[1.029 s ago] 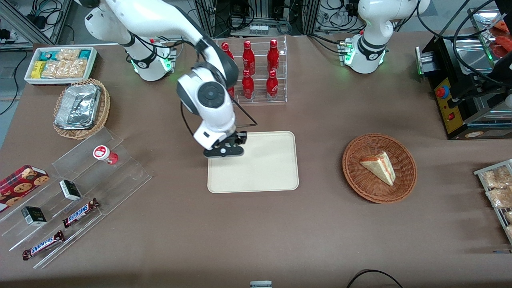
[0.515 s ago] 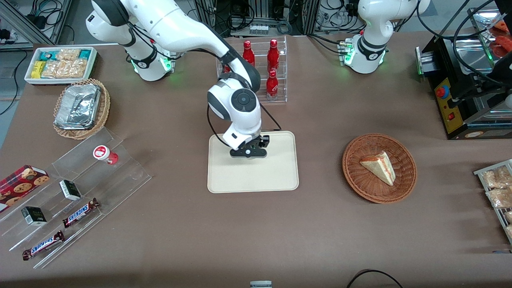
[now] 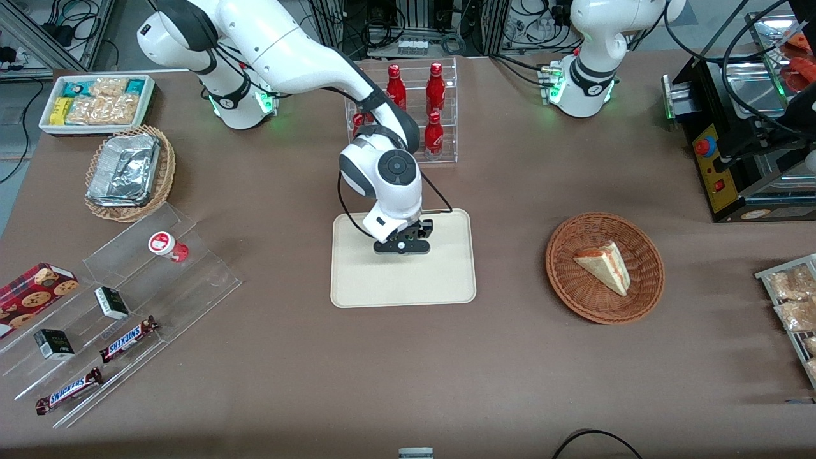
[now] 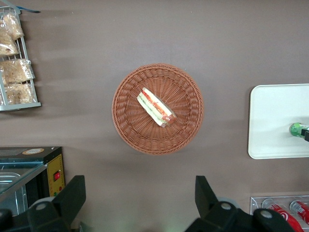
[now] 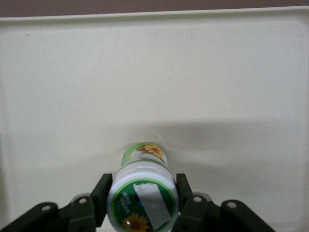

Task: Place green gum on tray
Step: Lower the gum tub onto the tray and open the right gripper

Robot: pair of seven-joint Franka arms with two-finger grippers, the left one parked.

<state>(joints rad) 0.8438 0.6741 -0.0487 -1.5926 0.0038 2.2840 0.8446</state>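
Observation:
The cream tray (image 3: 440, 280) lies in the middle of the table, and my gripper (image 3: 403, 245) hangs low over its middle. From the front the green gum is hidden under the wrist. The right wrist view shows the gripper (image 5: 142, 195) shut on the green gum (image 5: 143, 205), with a dark finger (image 5: 102, 197) on each side of its white lid. The bottle's green body points down at the tray (image 5: 145, 72), close above its own shadow. In the left wrist view the green gum (image 4: 298, 129) shows over the tray (image 4: 273, 121).
A rack of red bottles (image 3: 433, 121) stands close to the tray, farther from the front camera. A wicker basket with a sandwich (image 3: 604, 268) lies toward the parked arm's end. A red-bodied bottle (image 3: 167, 245) sits on a clear stepped stand toward the working arm's end.
My gripper has travelled sideways toward the parked arm's end, from the tray's edge to over its middle, carrying the gum. In the last half second it moved only slightly.

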